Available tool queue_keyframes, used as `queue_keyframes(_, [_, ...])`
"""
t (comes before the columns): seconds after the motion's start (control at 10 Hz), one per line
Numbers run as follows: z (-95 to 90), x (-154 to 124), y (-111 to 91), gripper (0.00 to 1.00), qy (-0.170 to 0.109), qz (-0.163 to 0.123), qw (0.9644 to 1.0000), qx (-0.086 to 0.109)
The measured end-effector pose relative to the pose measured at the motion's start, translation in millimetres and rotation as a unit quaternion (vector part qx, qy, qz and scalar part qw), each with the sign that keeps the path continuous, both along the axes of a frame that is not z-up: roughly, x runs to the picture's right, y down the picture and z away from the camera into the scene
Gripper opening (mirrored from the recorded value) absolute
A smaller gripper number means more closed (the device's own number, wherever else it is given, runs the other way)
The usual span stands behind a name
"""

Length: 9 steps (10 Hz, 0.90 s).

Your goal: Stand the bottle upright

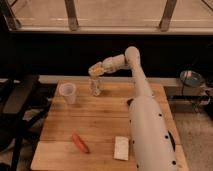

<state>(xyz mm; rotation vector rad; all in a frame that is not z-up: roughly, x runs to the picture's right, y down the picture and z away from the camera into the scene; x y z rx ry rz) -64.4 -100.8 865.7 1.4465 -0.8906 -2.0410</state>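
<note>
A clear plastic bottle [95,86] stands roughly upright on the wooden table [95,120] near its far edge. My gripper [95,71] is directly above the bottle, at its top, at the end of the white arm [140,85] that reaches in from the right. The gripper's yellowish tips touch or sit just over the bottle's cap.
A clear plastic cup [67,93] stands to the left of the bottle. An orange carrot-like object [80,142] lies near the front edge, and a white sponge-like block [121,148] lies to its right. A dark chair [15,100] is at the left, and a round object [191,77] at the right.
</note>
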Motion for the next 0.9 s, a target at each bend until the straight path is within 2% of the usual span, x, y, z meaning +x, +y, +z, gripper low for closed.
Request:
queue_keyframes(0.2, [1.2, 4.2, 1.3, 0.48, -0.002, 0.003, 1.0, -0.003])
queue_keyframes(0.3, [1.2, 3.3, -0.2, 0.53, -0.001, 0.002, 1.0, -0.004])
queue_keyframes(0.4, [0.2, 2.2, -2.0, 0.53, -0.001, 0.001, 1.0, -0.002])
queue_keyframes(0.6, [-0.7, 1.1, -3.4, 0.43, -0.003, -0.001, 1.0, -0.001])
queue_keyframes(0.9, [-0.3, 3.5, -4.8, 0.42, -0.003, -0.001, 1.0, 0.001])
